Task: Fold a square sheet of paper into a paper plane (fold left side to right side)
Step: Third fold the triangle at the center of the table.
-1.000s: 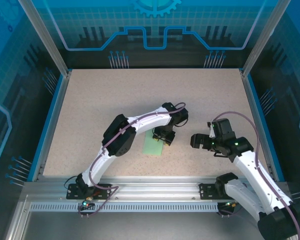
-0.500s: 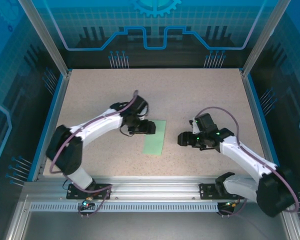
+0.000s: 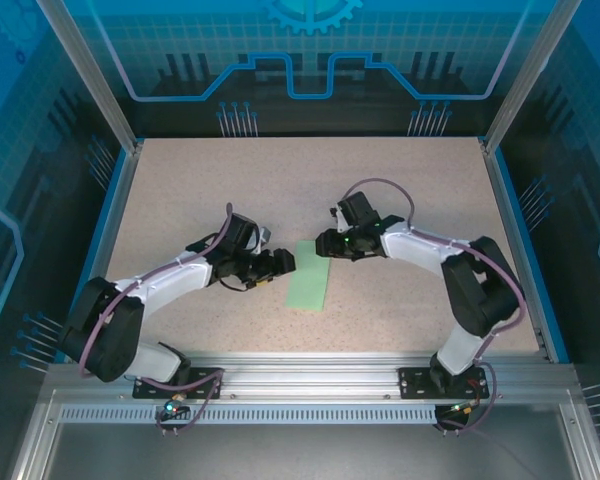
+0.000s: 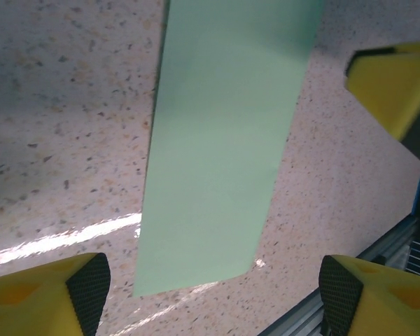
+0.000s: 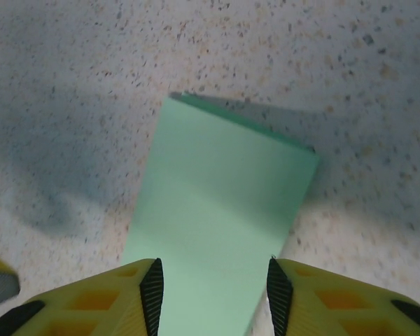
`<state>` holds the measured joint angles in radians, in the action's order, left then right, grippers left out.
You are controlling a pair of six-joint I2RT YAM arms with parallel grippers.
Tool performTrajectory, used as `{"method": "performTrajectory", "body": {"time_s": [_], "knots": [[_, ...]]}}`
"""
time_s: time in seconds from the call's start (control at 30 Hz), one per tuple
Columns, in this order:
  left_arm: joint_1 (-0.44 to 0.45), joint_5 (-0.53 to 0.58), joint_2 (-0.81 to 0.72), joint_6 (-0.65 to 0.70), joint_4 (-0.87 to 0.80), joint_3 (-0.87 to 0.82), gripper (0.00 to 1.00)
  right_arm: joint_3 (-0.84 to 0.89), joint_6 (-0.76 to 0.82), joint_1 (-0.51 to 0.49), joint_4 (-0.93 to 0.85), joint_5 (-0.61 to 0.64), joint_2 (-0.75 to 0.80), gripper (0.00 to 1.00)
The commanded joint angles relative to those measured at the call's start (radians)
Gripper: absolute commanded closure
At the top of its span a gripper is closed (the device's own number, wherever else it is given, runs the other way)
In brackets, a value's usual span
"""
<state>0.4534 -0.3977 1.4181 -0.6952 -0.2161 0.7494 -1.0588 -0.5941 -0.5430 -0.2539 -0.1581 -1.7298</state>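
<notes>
Two grippers flank the square sheet of paper (image 3: 310,276), lying flat on the table (image 3: 400,190) as a narrow folded strip. Your left gripper (image 3: 283,262) waits beside its left edge, fingers wide, empty; your right gripper (image 3: 323,243) straddles the far end, fingers narrower, gripping nothing, probably to press the crease
</notes>
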Motion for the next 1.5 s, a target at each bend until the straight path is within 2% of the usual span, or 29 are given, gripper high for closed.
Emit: {"method": "performTrajectory", "body": {"time_s": [0.0, 0.3, 0.7, 1.0, 1.33, 1.47], "knots": [[-0.007, -0.049, 0.026, -0.031, 0.054, -0.015, 0.18, -0.057, 0.030, -0.008, -0.001, 0.005, -0.065, 0.55], [-0.007, -0.070, 0.077, -0.030, 0.059, -0.013, 0.18, -0.105, 0.056, -0.009, -0.044, 0.017, -0.160, 0.58], [0.024, -0.114, 0.185, -0.033, 0.089, 0.026, 0.20, -0.099, 0.083, -0.008, -0.057, 0.021, -0.180, 0.59], [0.050, -0.119, 0.244, -0.041, 0.102, 0.064, 0.31, -0.093, 0.083, -0.009, -0.048, 0.009, -0.179, 0.59], [0.059, -0.115, 0.266, -0.033, 0.090, 0.079, 0.33, -0.096, 0.089, -0.008, -0.049, 0.006, -0.180, 0.59], [0.061, -0.098, 0.256, -0.032, 0.079, 0.078, 0.44, -0.096, 0.093, -0.009, -0.048, 0.013, -0.174, 0.58]]}}
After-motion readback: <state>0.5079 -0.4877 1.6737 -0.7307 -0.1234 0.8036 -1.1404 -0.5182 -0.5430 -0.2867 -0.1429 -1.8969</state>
